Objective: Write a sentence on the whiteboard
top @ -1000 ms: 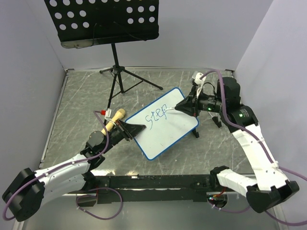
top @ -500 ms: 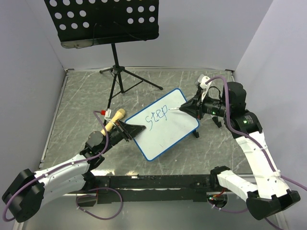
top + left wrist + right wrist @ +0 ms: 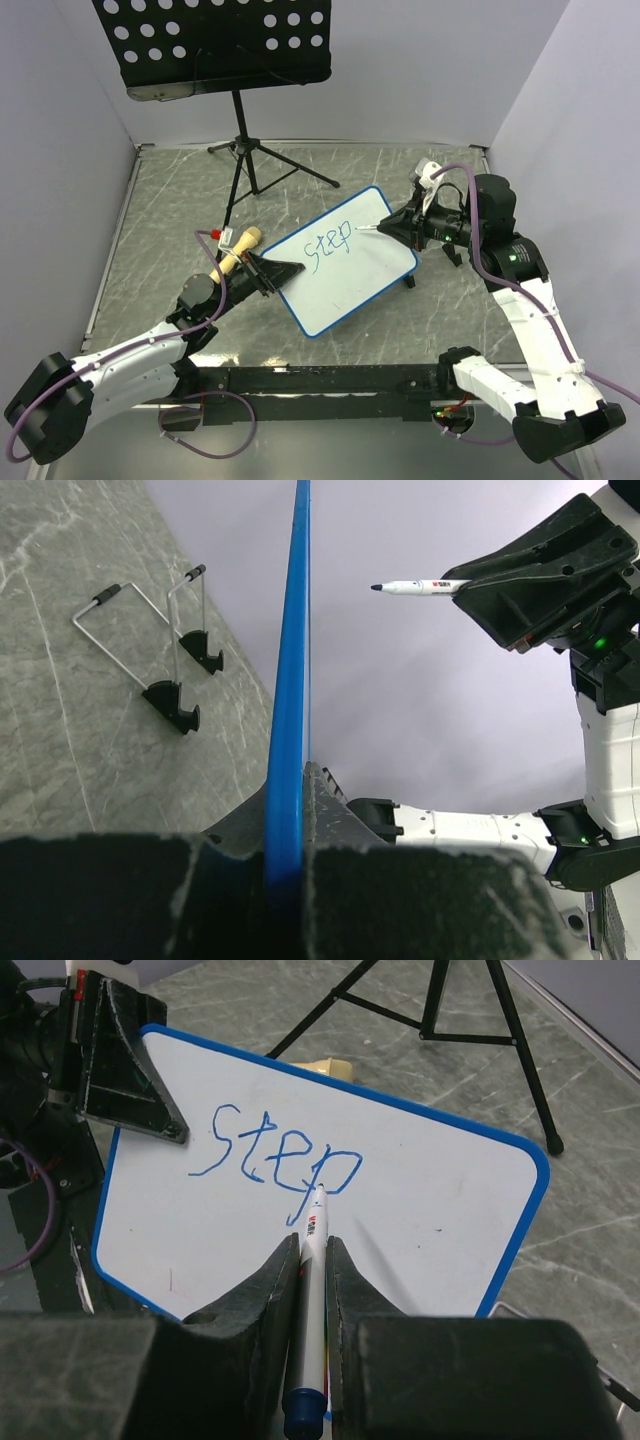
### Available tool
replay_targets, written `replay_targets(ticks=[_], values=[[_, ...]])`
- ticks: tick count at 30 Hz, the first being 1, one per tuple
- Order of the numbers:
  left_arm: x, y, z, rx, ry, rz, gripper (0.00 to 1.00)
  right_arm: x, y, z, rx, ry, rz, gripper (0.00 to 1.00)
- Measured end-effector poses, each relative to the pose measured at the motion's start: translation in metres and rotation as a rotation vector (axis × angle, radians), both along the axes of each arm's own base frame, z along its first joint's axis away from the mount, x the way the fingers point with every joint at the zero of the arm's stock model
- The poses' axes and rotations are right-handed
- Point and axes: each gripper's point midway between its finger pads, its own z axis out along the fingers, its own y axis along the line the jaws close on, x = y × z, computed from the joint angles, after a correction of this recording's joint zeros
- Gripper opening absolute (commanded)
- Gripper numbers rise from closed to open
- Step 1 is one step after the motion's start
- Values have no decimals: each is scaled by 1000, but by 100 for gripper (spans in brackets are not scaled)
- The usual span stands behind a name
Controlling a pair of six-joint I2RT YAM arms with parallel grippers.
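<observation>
The whiteboard [image 3: 350, 280] is held tilted above the table, and the blue word "step" [image 3: 327, 243] is written on its upper left. My left gripper [image 3: 275, 270] is shut on its left edge; the left wrist view shows the blue frame [image 3: 293, 680] edge-on between my jaws. My right gripper [image 3: 395, 225] is shut on a white marker [image 3: 372, 228]. In the right wrist view the marker [image 3: 313, 1250] points at the "p" of "step" [image 3: 275, 1155]. In the left wrist view the marker [image 3: 415, 586] tip hangs a little off the board's face.
A black perforated music stand [image 3: 225, 45] on a tripod [image 3: 245, 165] stands at the back. A wooden-handled object [image 3: 238, 250] lies left of the board. Separate wire stands [image 3: 170, 695] rest on the grey table.
My right arm has drawn back to the right, taking the marker tip from the "p" off the board. The left gripper and whiteboard have not moved.
</observation>
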Motion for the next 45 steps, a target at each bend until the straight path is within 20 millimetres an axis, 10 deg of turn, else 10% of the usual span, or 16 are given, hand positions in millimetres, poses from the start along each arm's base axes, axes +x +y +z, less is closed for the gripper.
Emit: replay_targets(ticks=[45], values=[[-2,-2,0,-1,-4,-19,1,5,-3,-1,-29,-24,0,0]])
